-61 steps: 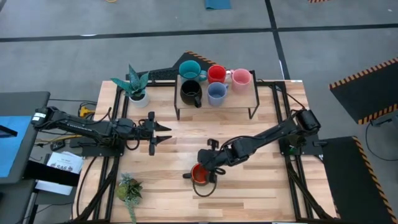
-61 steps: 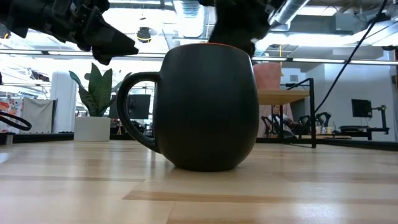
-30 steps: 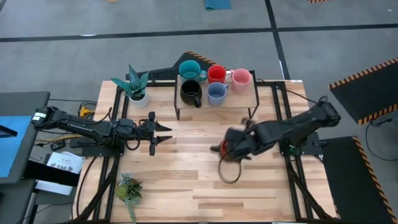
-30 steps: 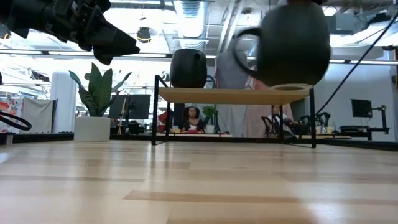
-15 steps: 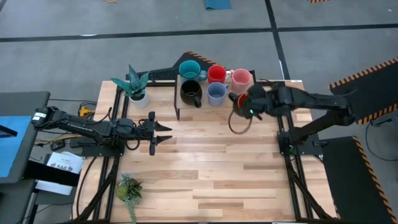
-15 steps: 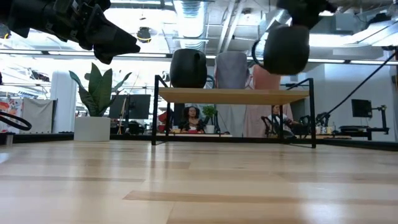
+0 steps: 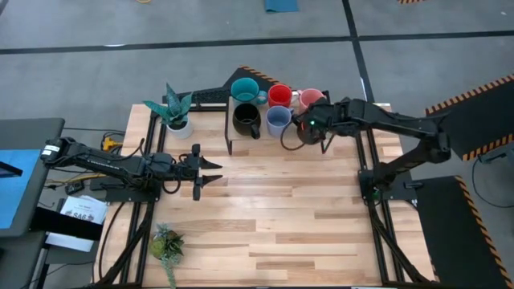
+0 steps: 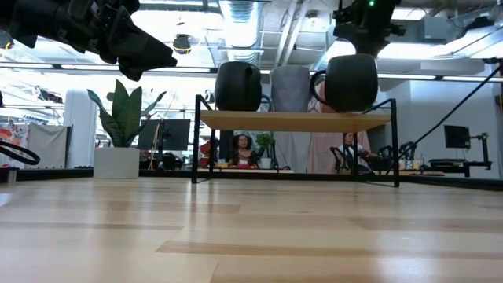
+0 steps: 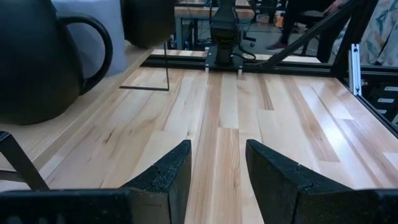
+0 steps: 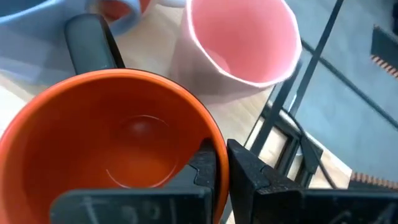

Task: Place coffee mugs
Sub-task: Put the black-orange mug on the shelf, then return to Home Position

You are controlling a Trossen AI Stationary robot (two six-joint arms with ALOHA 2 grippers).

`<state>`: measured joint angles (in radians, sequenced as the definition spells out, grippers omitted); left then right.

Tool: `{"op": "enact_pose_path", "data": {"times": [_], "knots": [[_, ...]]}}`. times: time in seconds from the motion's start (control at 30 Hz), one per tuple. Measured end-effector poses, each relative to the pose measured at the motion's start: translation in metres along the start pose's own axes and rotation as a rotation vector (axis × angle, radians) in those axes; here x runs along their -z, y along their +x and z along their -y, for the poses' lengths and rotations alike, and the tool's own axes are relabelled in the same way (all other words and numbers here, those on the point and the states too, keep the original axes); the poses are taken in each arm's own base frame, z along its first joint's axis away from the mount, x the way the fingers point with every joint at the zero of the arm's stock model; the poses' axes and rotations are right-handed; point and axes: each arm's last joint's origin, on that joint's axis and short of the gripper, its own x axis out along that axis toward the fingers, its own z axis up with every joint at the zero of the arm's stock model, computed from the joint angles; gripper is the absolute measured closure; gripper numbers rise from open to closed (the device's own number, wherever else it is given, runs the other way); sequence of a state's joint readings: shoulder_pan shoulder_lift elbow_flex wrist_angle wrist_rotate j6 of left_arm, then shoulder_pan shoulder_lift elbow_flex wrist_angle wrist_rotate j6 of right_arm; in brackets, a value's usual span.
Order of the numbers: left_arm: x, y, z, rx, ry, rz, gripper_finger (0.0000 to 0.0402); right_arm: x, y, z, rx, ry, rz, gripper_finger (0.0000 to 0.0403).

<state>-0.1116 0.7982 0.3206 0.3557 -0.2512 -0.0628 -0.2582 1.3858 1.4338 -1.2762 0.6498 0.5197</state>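
Orange mug (image 10: 118, 155): glossy, rigid, likely slippery, chip-prone. Right pincer (image 10: 221, 165) clamped on its rim at 3 o'clock. Left pincer (image 9: 217, 168) apart over the worktop (image 7: 321, 217).

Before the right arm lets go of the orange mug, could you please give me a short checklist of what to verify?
1. Grip: the right gripper has its jaws shut on the rim of the orange mug. Ok.
2. Position: the mug is over the shelf, beside the light blue mug. Ok.
3. Contact: whether the mug's base is down on the shelf. Cannot tell; in the low view it looks at or just above the board.
4. Neighbours: the pink mug is very close behind, though not seen touching. Ok, but tight.
5. Upright: the mug's opening faces up. Ok.
6. Left gripper: jaws open, over the table close to the shelf. Ok.
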Motion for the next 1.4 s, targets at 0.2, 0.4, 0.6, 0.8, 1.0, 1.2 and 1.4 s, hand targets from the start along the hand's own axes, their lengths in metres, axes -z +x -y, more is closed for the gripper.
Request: {"op": "enact_pose_path", "data": {"times": [0.2,0.4,0.6,0.8,1.0,1.2,1.4], "knots": [[0.0,0.0,0.0,0.0,0.0,0.0,0.0264,-0.006,0.01,-0.001,0.024,0.013,-0.011,0.0362],[0.0,0.0,0.0,-0.006,0.003,-0.001,0.0264,-0.009,0.018,0.0,0.041,0.036,-0.024,0.0341],[0.0,0.0,0.0,-0.009,0.006,-0.001,0.0264,-0.013,0.02,0.002,0.033,0.032,-0.005,0.0336],[0.0,0.0,0.0,-0.01,0.006,0.0,0.0264,-0.018,0.024,0.004,0.031,0.052,0.017,0.0334],[0.0,0.0,0.0,-0.011,0.006,-0.001,0.0264,-0.019,0.023,0.009,0.036,0.057,0.018,0.033],[0.0,0.0,0.0,-0.01,0.006,-0.001,0.0264,-0.02,0.015,0.012,0.03,0.072,0.045,0.0303],[0.0,0.0,0.0,-0.011,0.005,-0.001,0.0264,-0.021,0.011,0.01,0.012,0.06,0.055,0.0273]]}}
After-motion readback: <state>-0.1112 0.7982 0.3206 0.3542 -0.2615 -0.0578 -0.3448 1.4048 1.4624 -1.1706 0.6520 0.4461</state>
